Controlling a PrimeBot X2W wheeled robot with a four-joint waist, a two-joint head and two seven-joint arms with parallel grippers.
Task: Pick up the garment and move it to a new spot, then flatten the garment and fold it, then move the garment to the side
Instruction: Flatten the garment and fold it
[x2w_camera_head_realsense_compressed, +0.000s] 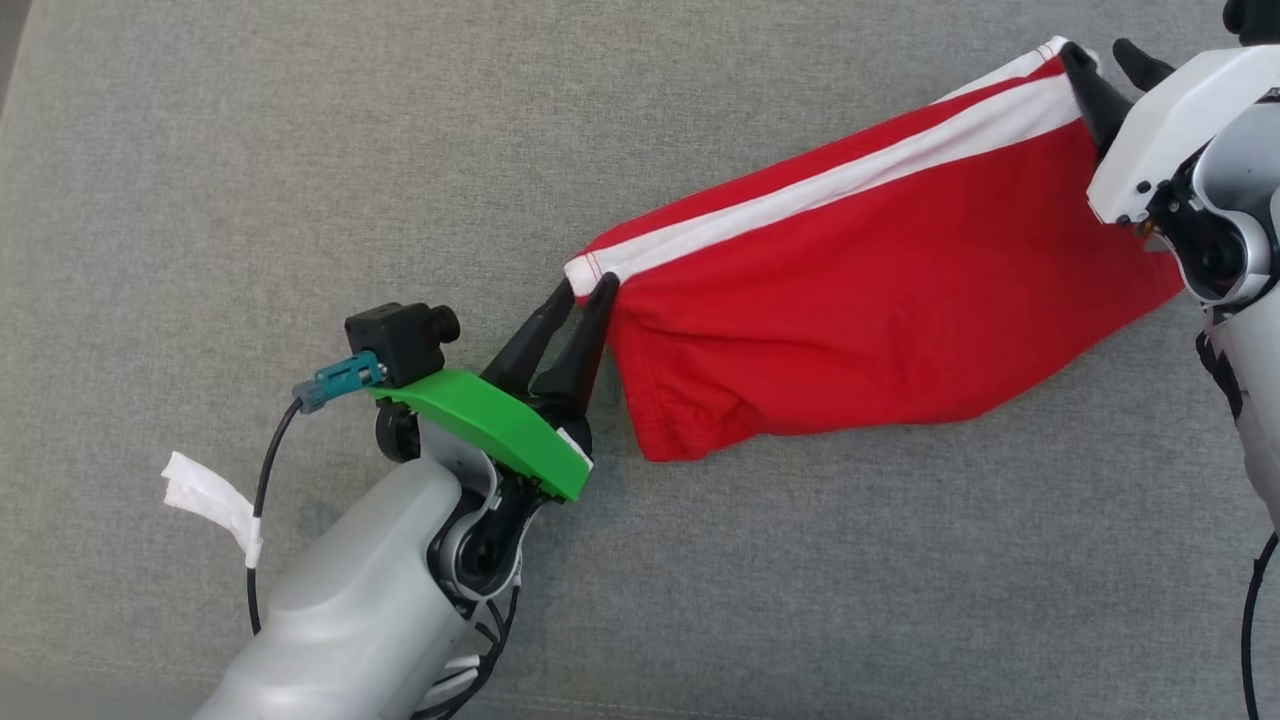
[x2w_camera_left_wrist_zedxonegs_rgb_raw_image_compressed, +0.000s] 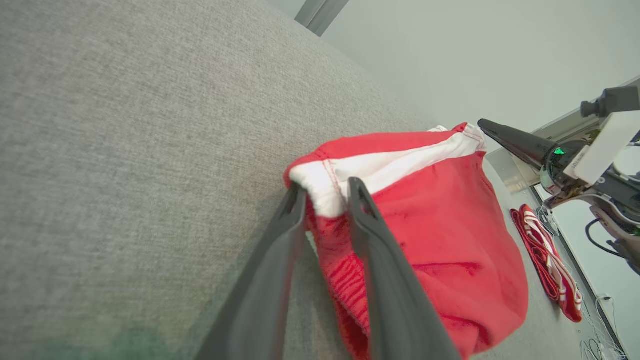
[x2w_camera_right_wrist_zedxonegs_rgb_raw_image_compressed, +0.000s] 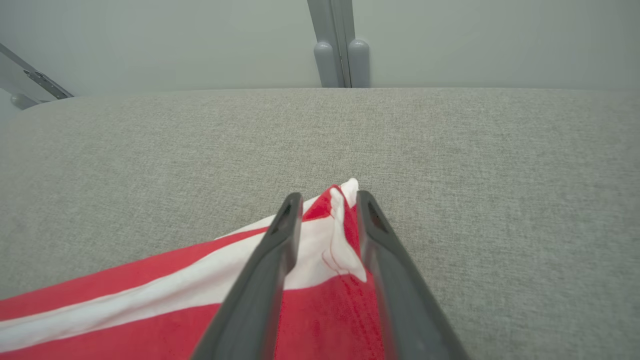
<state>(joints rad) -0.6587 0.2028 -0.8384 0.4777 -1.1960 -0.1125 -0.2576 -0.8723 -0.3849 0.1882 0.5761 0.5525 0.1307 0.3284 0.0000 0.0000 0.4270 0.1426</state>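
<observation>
1. Worktop (x2w_camera_head_realsense_compressed: 300, 150): covered in grey woven cloth and extends past the head view except at the upper left corner. A pale wall and an upright grey post stand behind its far edge in the right wrist view.

2. Garment (x2w_camera_head_realsense_compressed: 880, 300): red knit with a broad white band along its upper edge. It lies on the worktop, right of centre in the head view. It is drawn out on a slant from the middle toward the upper right corner. The lower left end is rumpled and bulges slightly.

3. Left arm: pale grey forearm rising from the lower left, with a green cover (x2w_camera_head_realsense_compressed: 480, 420) over the wrist.

4. Right arm: white and grey housing at the upper right edge.

5. Left gripper (x2w_camera_head_realsense_compressed: 585, 290): released. Its dark fingers (x2w_camera_left_wrist_zedxonegs_rgb_raw_image_compressed: 280, 240) stand apart, and the white hem corner at the garment's left end sits in the gap between them.

6. Right gripper (x2w_camera_head_realsense_compressed: 1098, 55): released. Its fingers (x2w_camera_right_wrist_zedxonegs_rgb_raw_image_compressed: 385, 260) are parted to either side of the bunched red and white corner at the garment's far right end.

7. Second red and white striped cloth (x2w_camera_left_wrist_zedxonegs_rgb_raw_image_compressed: 545, 260): folded narrow. It lies beyond the garment in the left wrist view, apart from it.

8. Black camera block (x2w_camera_head_realsense_compressed: 395, 340): mounted beside the green cover, with a teal plug and a dark cable (x2w_camera_head_realsense_compressed: 265, 470).

9. White tape tag (x2w_camera_head_realsense_compressed: 210, 500): wrapped on that cable.
</observation>
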